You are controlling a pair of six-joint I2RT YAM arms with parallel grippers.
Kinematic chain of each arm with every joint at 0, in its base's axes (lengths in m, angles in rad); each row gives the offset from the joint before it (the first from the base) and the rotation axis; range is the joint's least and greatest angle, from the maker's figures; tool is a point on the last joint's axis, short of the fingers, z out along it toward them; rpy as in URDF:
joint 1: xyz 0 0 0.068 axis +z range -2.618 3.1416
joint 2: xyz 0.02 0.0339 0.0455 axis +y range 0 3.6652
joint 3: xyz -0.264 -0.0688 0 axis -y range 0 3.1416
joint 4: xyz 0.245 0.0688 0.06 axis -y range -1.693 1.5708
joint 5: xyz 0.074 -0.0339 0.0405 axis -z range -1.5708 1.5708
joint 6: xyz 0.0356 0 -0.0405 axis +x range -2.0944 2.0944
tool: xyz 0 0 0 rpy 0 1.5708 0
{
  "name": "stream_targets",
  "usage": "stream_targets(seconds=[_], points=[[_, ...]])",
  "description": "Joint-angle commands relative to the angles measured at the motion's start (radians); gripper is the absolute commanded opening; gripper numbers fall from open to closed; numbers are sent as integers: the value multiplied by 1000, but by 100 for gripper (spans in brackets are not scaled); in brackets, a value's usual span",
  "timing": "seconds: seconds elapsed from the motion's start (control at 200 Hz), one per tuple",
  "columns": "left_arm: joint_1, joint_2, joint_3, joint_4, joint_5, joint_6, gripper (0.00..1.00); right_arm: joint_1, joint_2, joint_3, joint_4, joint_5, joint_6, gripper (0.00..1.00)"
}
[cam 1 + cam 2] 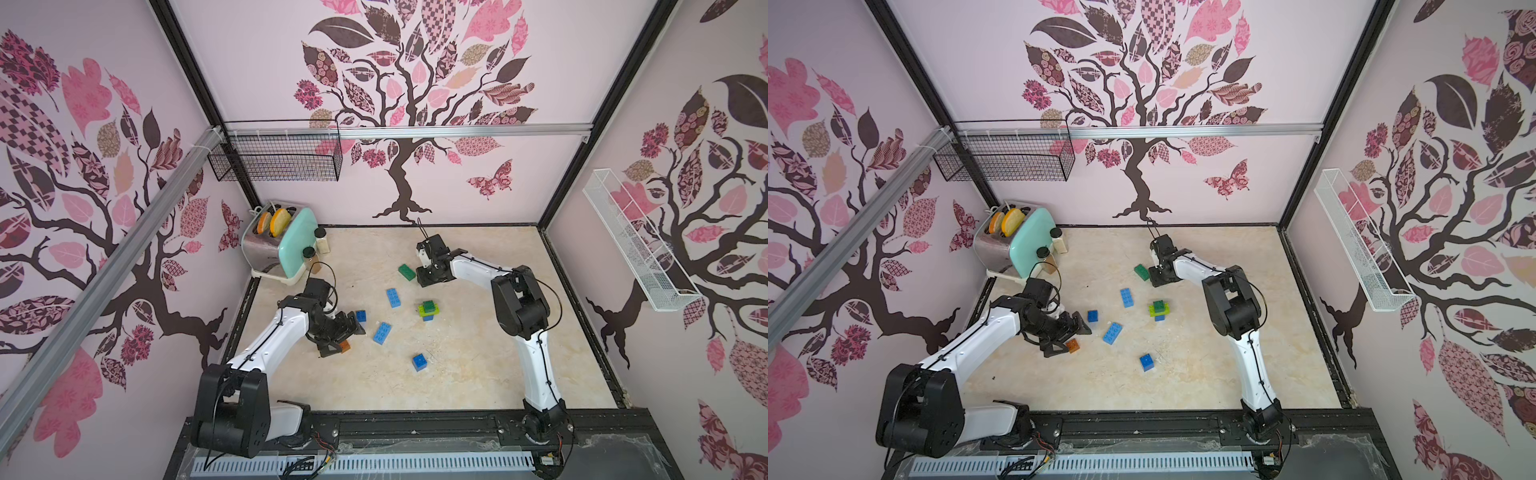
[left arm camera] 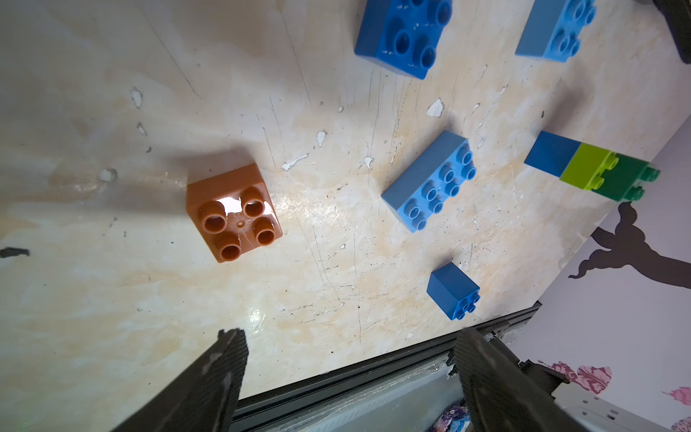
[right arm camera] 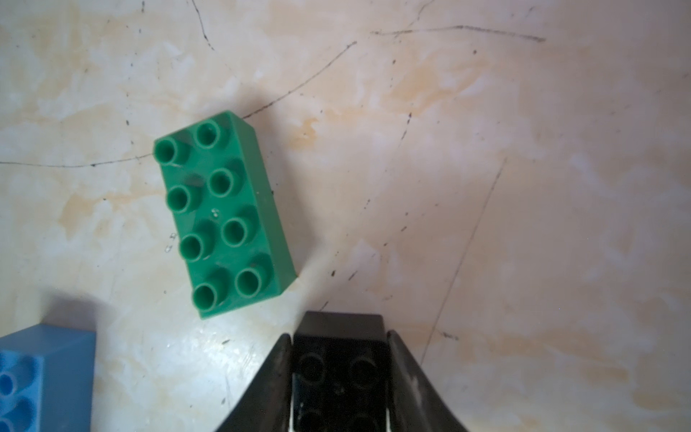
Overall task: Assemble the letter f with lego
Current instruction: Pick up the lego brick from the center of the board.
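Right wrist: right gripper [image 3: 339, 334] clamps black brick [image 3: 340, 370]; left gripper [image 2: 350, 333] wide, empty.

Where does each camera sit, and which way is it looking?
Top views: high in front, looking down on table, left arm, right arm.
Left wrist: on left arm, facing down past open left gripper at brown brick.
Right wrist: on right arm, facing down; right gripper clamps black brick.
Shared: dark green brick, right wrist and both top views.
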Motion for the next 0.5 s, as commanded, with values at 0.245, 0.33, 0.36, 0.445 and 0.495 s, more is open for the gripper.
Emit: stream_targets(seconds=[0.245,0.33,0.36,0.445,0.495], points=[[4,-2,-19,17,-10,8,91,13,-35,36,-61,26,16,33],[5,1,-16,17,-13,19,91,12,-50,56,-95,27,30,31],[4,3,-13,19,-13,23,91,13,-58,62,-106,27,36,31],[1,9,0,19,-9,40,91,13,-81,85,-154,31,55,30],[-2,13,14,21,-6,52,91,14,-97,101,-190,29,62,30]])
